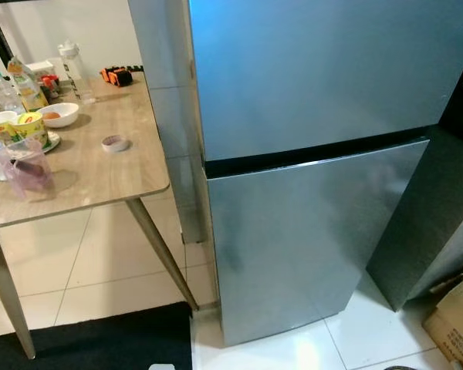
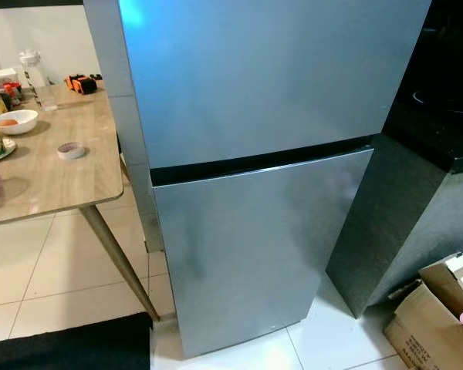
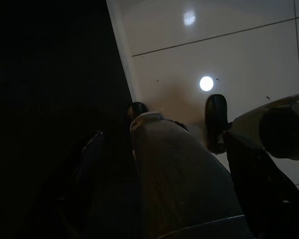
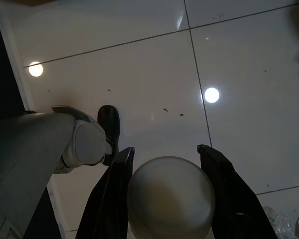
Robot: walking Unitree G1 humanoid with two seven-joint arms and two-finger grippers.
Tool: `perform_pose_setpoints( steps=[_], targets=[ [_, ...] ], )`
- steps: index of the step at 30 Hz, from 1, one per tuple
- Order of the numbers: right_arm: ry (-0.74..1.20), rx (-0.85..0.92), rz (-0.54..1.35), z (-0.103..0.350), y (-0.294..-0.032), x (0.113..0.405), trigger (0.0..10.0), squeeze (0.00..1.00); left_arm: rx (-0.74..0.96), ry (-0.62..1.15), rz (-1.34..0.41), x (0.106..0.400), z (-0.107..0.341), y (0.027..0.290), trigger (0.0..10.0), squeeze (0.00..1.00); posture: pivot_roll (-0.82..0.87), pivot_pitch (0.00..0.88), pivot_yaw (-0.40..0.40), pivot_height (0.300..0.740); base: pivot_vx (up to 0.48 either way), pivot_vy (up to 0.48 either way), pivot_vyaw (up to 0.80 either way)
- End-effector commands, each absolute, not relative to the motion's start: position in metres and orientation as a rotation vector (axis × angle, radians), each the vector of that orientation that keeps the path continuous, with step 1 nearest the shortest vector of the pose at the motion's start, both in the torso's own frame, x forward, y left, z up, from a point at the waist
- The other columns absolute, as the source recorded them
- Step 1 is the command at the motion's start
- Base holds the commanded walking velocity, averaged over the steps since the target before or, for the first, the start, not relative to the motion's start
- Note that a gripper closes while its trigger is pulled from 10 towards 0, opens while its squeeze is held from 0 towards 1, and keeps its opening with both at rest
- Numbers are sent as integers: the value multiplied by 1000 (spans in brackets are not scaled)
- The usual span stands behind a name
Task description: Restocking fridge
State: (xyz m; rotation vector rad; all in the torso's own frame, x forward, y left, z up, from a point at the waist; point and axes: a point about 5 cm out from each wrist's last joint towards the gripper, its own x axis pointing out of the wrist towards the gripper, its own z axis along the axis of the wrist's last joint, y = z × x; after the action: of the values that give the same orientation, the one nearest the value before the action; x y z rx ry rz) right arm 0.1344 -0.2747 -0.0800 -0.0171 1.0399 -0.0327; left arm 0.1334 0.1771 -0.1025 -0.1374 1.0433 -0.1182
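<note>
The fridge [image 1: 309, 193] stands directly ahead, both doors closed, beside the desk [image 1: 100, 177]. The right tool [image 4: 164, 164] hangs low over the white floor tiles [image 4: 139, 59], its fingers clamped on a pale round object [image 4: 170, 196]. The left tool [image 3: 114, 164] hangs in shade; it is open and empty. Risk: opening a door one-handed may jolt the round object loose.
</note>
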Motion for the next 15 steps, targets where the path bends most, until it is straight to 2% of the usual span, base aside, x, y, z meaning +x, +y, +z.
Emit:
perform_pose_setpoints(
  steps=[1, 7, 15],
  targets=[
    [1031, -16, -29, -79, -274, 137, 10000, 0, -158, 1053, -121, 130, -104, 174, 10000, 0, -101, 0, 3, 740, 0, -465, 0],
    [1031, -13, -26, -80, -273, 137, 10000, 0, -159, 1052, -122, 130, -104, 173, 10000, 0, -101, 0, 2, 740, 0, -465, 0],
    [1030, -9, -25, -80, -272, 136, 10000, 0, -151, 1043, -110, 132, -103, 174, 10000, 0, -101, 0, 2, 740, 0, 0, 0]
  ],
)
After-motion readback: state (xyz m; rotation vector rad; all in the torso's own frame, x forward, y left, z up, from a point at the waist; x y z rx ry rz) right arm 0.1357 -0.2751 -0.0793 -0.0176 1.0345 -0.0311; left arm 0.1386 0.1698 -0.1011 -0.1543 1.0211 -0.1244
